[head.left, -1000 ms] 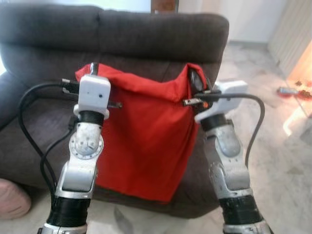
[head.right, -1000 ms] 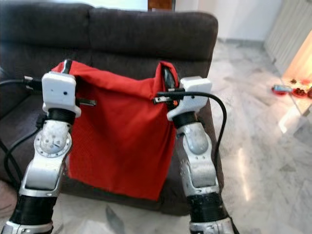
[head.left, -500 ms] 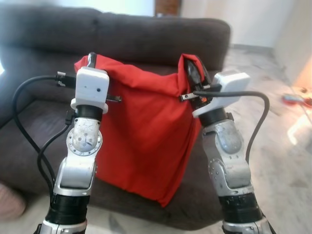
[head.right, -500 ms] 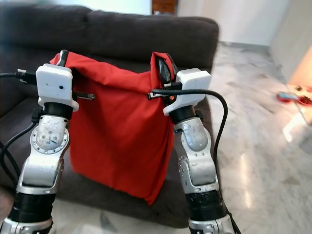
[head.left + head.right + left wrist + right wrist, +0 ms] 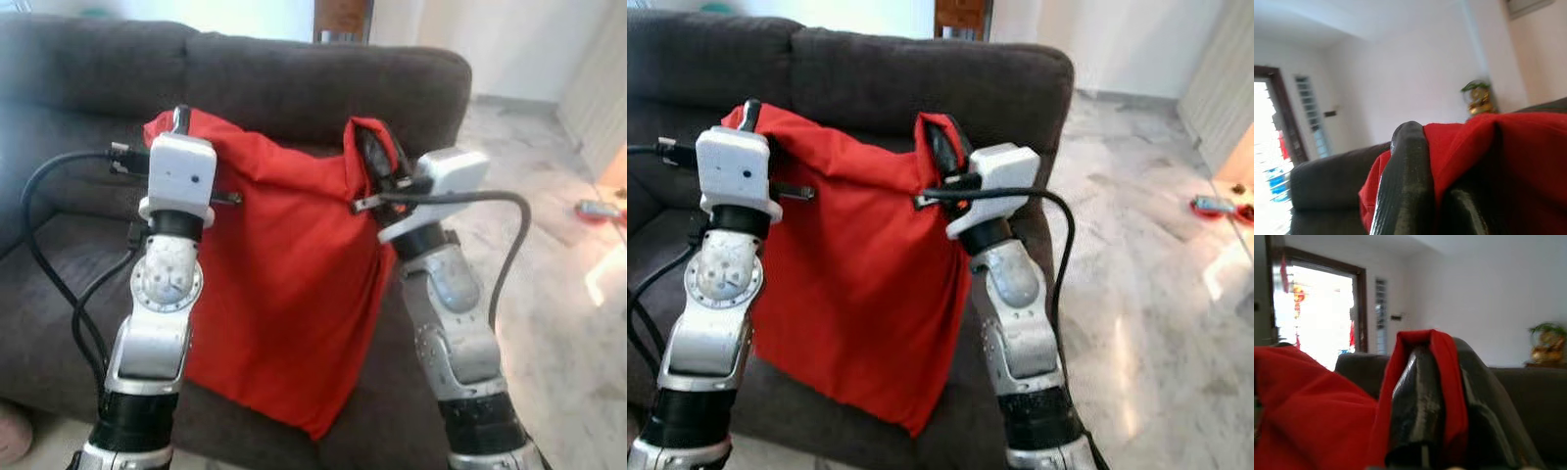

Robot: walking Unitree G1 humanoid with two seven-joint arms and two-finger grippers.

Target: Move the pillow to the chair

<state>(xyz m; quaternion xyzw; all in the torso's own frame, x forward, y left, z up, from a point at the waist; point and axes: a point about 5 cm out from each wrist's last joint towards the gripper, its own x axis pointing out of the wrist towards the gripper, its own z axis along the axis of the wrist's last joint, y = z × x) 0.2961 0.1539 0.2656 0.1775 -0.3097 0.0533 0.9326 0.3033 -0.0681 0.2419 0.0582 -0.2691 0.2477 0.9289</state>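
Observation:
A red pillow (image 5: 284,284) hangs limp between my two raised arms, in front of a dark grey sofa (image 5: 294,78). My left gripper (image 5: 179,119) is shut on the pillow's top left corner, and red cloth is pinched between its black fingers (image 5: 1405,186). At the top right corner my right gripper (image 5: 377,162) is shut on the cloth too; the fabric wraps over its fingers (image 5: 1418,396). The pillow's lower edge dangles just above the sofa seat (image 5: 59,294).
To the right lies a glossy marble floor (image 5: 558,274), with small coloured items (image 5: 596,209) by the far right edge. A wooden piece of furniture (image 5: 343,18) stands behind the sofa back. Black cables (image 5: 54,255) loop beside my left arm.
The camera has moved closer to the sofa and tilted. The pillow hangs a little higher over the seat, and my right gripper has shifted slightly left, bunching the top edge.

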